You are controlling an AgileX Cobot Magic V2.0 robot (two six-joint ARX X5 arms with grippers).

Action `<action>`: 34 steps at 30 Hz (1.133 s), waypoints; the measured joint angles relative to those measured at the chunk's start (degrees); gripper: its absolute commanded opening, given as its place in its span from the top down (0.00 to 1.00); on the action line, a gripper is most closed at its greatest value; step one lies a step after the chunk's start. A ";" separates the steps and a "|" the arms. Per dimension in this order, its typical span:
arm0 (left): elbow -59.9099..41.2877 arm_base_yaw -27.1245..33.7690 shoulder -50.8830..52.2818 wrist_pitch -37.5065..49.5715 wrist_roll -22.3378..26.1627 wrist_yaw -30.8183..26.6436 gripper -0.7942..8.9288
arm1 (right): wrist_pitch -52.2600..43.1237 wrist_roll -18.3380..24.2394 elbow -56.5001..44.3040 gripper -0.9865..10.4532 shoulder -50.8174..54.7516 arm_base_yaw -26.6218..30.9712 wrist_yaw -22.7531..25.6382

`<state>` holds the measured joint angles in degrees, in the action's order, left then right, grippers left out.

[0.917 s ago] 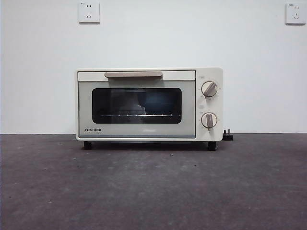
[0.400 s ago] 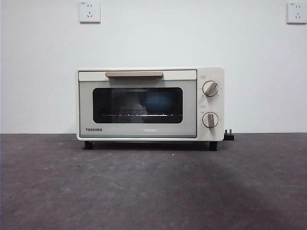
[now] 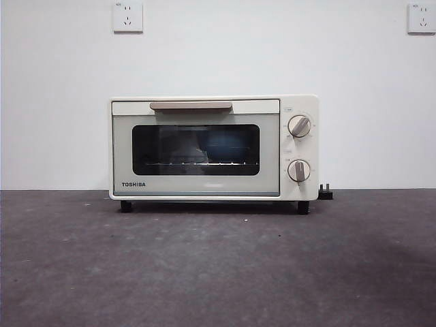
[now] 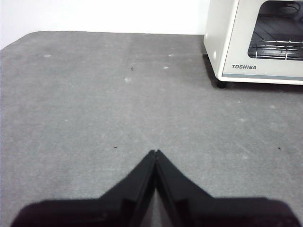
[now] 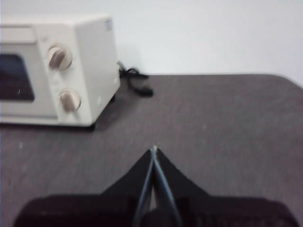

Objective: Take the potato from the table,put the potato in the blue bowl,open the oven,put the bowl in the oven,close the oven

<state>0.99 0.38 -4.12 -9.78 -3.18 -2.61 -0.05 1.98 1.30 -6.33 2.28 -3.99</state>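
The cream-white TOSHIBA oven (image 3: 213,148) stands at the back of the dark grey table (image 3: 218,266), its door closed and its beige bar handle (image 3: 191,105) along the top. Something blue shows dimly behind the dark glass window (image 3: 195,150). The potato is out of view. My left gripper (image 4: 155,152) is shut and empty, hovering over bare table to the left of the oven (image 4: 255,40). On the other side, my right gripper (image 5: 155,149) is shut and empty over the table to the right of the oven (image 5: 59,71). Neither arm shows in the front view.
A black plug and cord (image 5: 135,80) lie behind the oven's right side, also seen as the plug (image 3: 324,193) in the front view. Two wall sockets (image 3: 128,16) sit high on the white wall. The table's rounded corners show in both wrist views.
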 measured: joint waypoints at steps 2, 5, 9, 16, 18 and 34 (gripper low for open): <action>0.00 0.00 0.00 0.00 0.00 0.00 0.92 | 2.86 0.22 0.00 0.91 1.38 0.00 0.81; 0.00 0.00 0.00 0.00 0.00 0.00 0.92 | 8.02 0.59 0.00 0.91 4.24 0.00 2.54; 0.00 0.00 -0.04 -0.02 0.00 0.00 0.92 | 10.91 1.29 -0.02 0.91 5.77 0.00 4.00; 0.00 0.00 -0.50 0.00 0.00 0.00 0.92 | 10.86 1.84 -0.02 0.91 5.75 0.00 4.17; 0.00 0.00 -0.55 -0.02 0.00 0.00 0.92 | 10.86 1.88 -0.02 0.91 5.75 0.00 4.22; 0.00 0.00 -0.63 -0.02 0.00 0.00 0.92 | 10.88 1.90 -0.02 0.91 5.75 0.00 4.20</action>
<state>0.99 0.38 -4.75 -9.80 -3.18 -2.61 10.83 3.88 1.28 -0.58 2.28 0.21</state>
